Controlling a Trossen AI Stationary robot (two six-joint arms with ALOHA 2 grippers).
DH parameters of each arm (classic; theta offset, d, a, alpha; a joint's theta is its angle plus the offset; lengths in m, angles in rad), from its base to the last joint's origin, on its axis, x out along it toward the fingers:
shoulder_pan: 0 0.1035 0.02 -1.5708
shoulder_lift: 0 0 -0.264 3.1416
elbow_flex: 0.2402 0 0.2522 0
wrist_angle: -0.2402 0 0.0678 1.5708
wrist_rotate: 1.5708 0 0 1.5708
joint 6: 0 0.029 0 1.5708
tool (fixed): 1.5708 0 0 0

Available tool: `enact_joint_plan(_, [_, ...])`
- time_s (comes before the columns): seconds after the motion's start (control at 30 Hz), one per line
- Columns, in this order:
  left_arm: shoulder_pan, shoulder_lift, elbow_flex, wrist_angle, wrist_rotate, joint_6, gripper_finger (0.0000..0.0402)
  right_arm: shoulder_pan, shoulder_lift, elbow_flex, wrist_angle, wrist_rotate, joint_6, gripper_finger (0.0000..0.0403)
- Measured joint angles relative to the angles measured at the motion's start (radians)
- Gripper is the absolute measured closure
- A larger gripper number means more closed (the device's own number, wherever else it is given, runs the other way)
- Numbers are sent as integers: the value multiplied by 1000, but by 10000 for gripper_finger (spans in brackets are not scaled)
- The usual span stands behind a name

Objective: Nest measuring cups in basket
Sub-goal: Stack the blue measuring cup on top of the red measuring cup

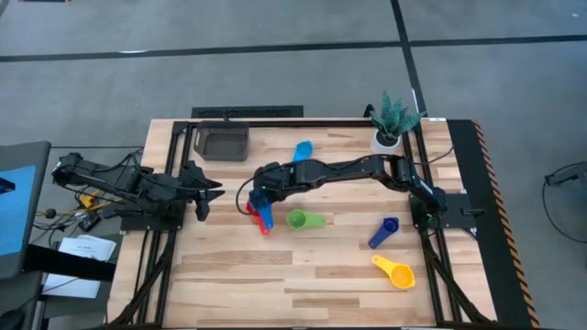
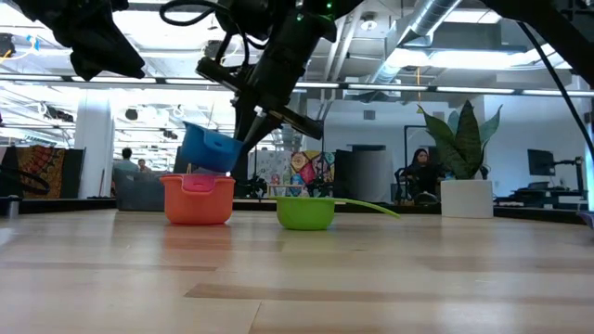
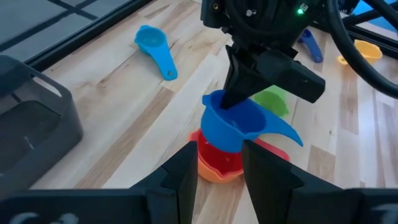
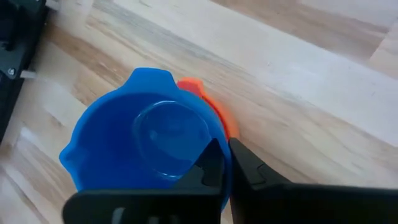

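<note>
My right gripper reaches to the table's middle left, shut on a blue measuring cup. The cup hangs tilted just over a red cup that is nested in an orange one. A green cup stands just right of that stack. A light blue cup, a dark blue cup and a yellow cup lie apart on the table. The dark basket stands at the far left. My left gripper waits open at the left edge, pointing at the stack. My right gripper holds the blue cup by its rim wall, one finger inside the bowl and one outside. The fingers slant down from the table's right. The cup hangs tilted over the red cup; whether its bottom touches that cup I cannot tell.
A white plant pot stands at the far right corner. Black frame rails run along the table's far and side edges. Bare wood lies across the near half of the table.
</note>
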Motion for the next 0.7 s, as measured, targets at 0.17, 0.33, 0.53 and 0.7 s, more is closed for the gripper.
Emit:
enact_joint_plan(0.17, [0,0,0,0,-2,0,290,0,0,0,0,17,-20,385])
enact_joint_plan(0.33, [0,0,0,0,-6,5,290,3,0,0,14,13,-35,381])
enact_joint_plan(0.53, [0,0,0,0,-14,4,290,11,0,0,22,11,-53,368])
enact_joint_plan(0.7, [0,0,0,-1,-14,10,290,23,0,0,56,4,-64,371])
